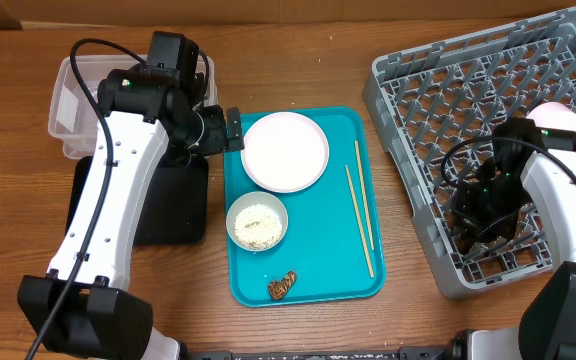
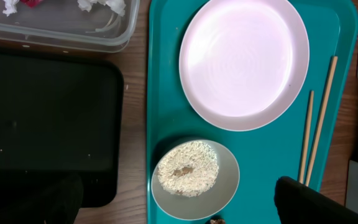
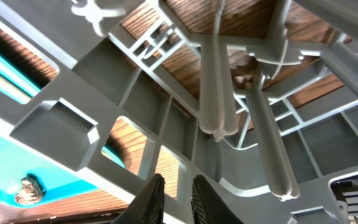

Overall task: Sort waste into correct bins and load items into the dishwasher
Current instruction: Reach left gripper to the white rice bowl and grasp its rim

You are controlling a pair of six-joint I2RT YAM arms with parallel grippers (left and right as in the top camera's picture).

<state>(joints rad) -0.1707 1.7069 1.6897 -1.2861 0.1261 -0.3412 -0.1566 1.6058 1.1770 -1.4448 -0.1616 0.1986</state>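
Listing leftward first: clear plastic tub [image 1: 63,110], napkin [image 2: 101,5] inside as sorted waste; matte black tray [image 1: 173,210]; left hand [image 1: 225,130], spread wide, empty, hovering at teal tray [image 1: 328,250], probably choosing a pick; glossy round plate [image 1: 285,150]; bowl [image 1: 234,222] of grainy rice [image 1: 257,226]; brown lump [image 1: 283,287]; slim wooden chopsticks [image 1: 359,222]; grey pegged rack [image 1: 428,90], right hand [image 3: 178,199] low inside, pinched closed on the rack.

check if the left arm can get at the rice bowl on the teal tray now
Probably yes. The left gripper hangs open at the teal tray's left edge, the rice bowl sits uncovered near that edge, and the flat plate lies beside it, not over it.
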